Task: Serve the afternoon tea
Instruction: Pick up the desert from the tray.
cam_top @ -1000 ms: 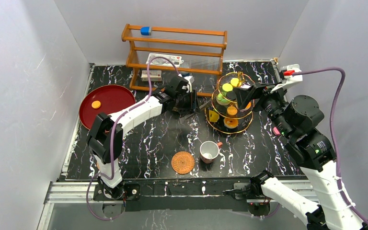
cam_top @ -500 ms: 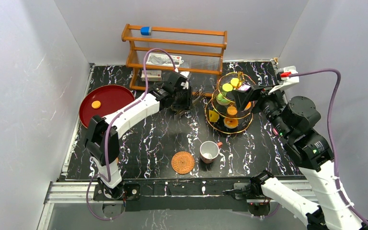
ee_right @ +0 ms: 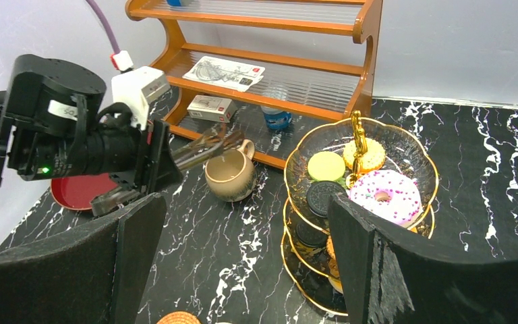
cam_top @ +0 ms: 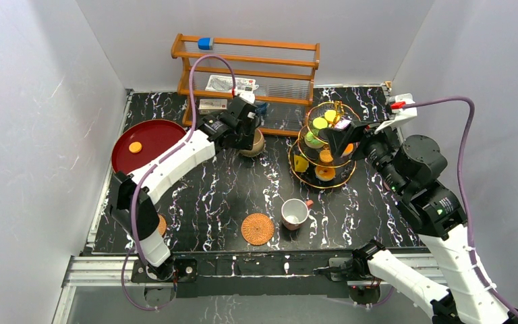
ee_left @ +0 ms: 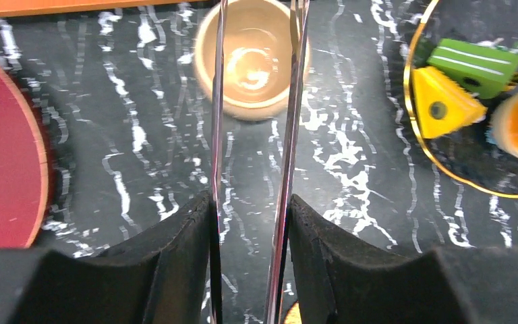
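At the table's [cam_top: 229, 196] far left lay a red tray [cam_top: 155, 135] holding one orange piece [cam_top: 135, 147]. Right of it, just in front of the wooden rack [cam_top: 246, 67], the left end effector [ee_left: 259, 20] reached over the tan mug [ee_left: 253, 64]. Its thin fingers [ee_left: 217, 135] were part-way apart across the mouth; they were not pinching the mug. Nearer, a woven coaster [cam_top: 257, 229] lay just left of the white red-handled cup [cam_top: 295, 213]. Farther right stood the tiered stand [ee_right: 411, 158] with toy pastries [ee_right: 382, 196]. The right end effector [ee_right: 243, 223] hovered at its right side, spread wide, holding nothing.
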You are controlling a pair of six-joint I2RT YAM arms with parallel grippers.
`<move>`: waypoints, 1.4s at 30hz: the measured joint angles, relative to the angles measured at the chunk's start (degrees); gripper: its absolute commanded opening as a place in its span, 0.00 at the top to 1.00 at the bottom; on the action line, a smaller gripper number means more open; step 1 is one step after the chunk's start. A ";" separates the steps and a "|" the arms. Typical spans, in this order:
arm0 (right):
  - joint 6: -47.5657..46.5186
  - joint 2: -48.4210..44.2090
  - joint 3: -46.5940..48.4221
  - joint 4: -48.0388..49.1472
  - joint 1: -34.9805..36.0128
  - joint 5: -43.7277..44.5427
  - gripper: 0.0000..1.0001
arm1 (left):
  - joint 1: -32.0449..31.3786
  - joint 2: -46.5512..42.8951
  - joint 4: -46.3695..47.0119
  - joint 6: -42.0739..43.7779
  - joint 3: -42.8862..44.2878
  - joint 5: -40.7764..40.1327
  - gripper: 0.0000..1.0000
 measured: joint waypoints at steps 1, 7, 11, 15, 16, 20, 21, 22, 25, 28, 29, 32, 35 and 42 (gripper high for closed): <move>0.00 0.00 -0.02 0.00 0.00 0.00 0.01 | 0.09 -0.59 -0.59 0.46 0.00 -1.55 0.58; 0.00 -0.13 -0.04 0.39 0.00 -0.02 0.01 | 1.99 -3.08 -4.09 1.92 -0.02 -9.16 0.59; 0.00 -0.44 -0.98 0.98 0.00 -0.02 0.01 | 5.03 -4.50 -5.99 2.03 -1.33 -12.22 0.59; 0.00 -0.44 -1.11 1.14 0.00 -0.17 0.01 | 8.48 -7.15 -7.10 1.79 -4.92 -12.37 0.60; 0.00 -0.48 -1.11 1.25 0.00 -0.20 0.01 | 9.64 -8.17 -7.10 1.66 -6.23 -12.00 0.60; 0.17 -1.01 -2.25 1.62 0.00 -0.68 0.01 | 15.17 -12.31 -7.23 1.49 -10.38 -10.73 0.61; 0.26 -1.09 -2.62 1.70 0.00 -0.81 0.01 | 16.85 -13.14 -7.23 1.46 -11.19 -10.36 0.61; 0.39 -1.16 -2.93 1.68 0.00 -0.98 0.01 | 18.69 -13.84 -7.08 1.44 -11.96 -9.90 0.61; 0.61 -1.25 -3.78 1.66 0.00 -1.29 0.01 | 24.17 -15.13 -5.66 1.51 -14.47 -8.35 0.62; 0.63 -1.25 -4.13 1.92 0.00 -1.70 0.01 | 30.56 -15.28 -4.55 1.55 -16.83 -6.32 0.62; 0.63 -1.25 -4.24 2.03 0.00 -1.79 0.01 | 32.65 -15.28 -4.17 1.53 -17.59 -5.75 0.62; 0.61 -1.25 -4.48 2.67 0.00 -2.69 0.01 | 38.36 -15.26 -3.21 1.66 -19.26 -4.44 0.61; 0.57 -1.29 -4.81 3.37 0.00 -3.48 0.01 | 43.69 -15.26 -2.54 1.95 -20.37 -2.67 0.61; 0.17 -2.03 -6.69 5.64 0.00 -4.87 0.02 | 52.06 -14.99 -0.28 3.23 -20.96 1.27 0.59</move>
